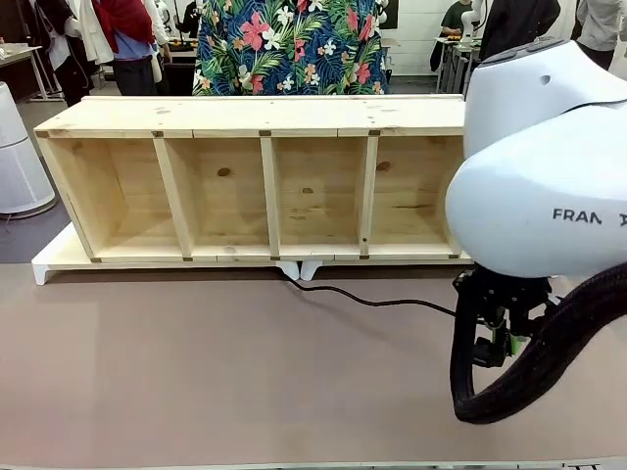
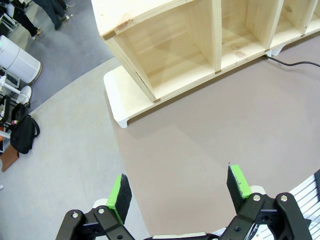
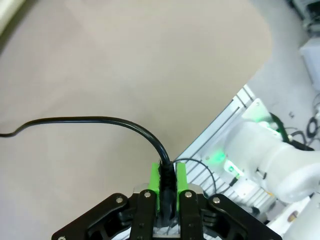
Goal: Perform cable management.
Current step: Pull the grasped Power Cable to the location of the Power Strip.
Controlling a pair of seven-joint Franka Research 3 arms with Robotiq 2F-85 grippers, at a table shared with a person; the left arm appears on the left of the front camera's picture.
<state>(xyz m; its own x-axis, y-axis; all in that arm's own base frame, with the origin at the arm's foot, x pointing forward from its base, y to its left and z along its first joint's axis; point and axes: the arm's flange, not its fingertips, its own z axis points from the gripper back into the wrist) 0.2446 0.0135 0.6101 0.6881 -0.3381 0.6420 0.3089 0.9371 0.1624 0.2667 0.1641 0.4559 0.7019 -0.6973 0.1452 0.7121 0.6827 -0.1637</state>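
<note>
Brown-grey table with a four-bay wooden shelf laid along its far side; a person in a floral shirt stands behind it. Black cable comes out from under the shelf's middle, runs right across the table and curves up into the right claw, whose green pads pinch it tight. Left claw spread wide, nothing between the pads, hovering above the table's edge near the shelf's end bay.

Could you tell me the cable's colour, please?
The cable is black, clearest in the right wrist view.
</note>
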